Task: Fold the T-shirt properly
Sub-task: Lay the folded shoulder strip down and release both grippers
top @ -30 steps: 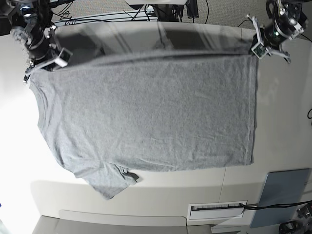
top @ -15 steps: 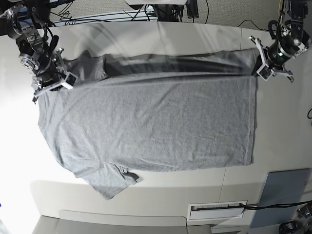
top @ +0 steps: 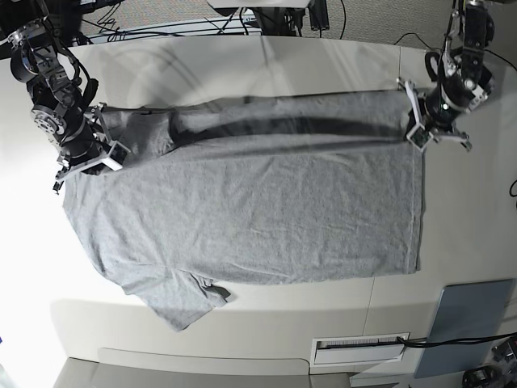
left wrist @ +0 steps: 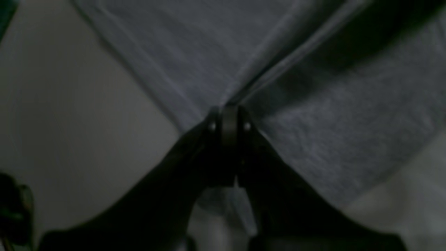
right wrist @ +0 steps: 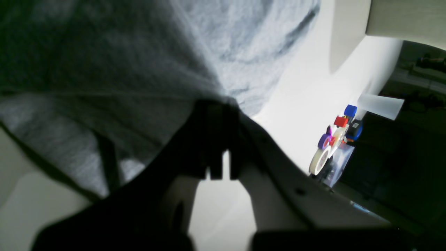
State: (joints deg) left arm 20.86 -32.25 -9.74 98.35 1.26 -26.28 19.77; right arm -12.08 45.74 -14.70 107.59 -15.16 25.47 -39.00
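the left gripper (top: 435, 121) is pressed together on the hem corner of the t-shirt (top: 258, 218), at the far right of the cloth in the base view. its wrist view shows the dark fingers (left wrist: 228, 129) meeting with a pinch of grey fabric rising out between them, and no gap that can be seen. the right gripper (top: 85, 153) is likewise pinched shut on the shoulder end of the same edge, at the far left of the base view; in its wrist view the fabric bunches into the closed tips (right wrist: 217, 115) and drapes away above them.

the t-shirt lies spread on the pale table (top: 452, 234), its long axis running side to side between the two grippers, neck end towards the right arm and hem end towards the left arm. the cloth hangs lifted between the two grips as a raised band, while the rest of the body lies on both the near and far sides of the grippers, with one sleeve (top: 182, 299) crumpled at the near left. so the cloth to be covered lies towards the camera from both pinches, and each arm holds its own corner. the fold probably calls for both to carry the edge evenly towards the near edge, keeping it taut so it lands parallel.
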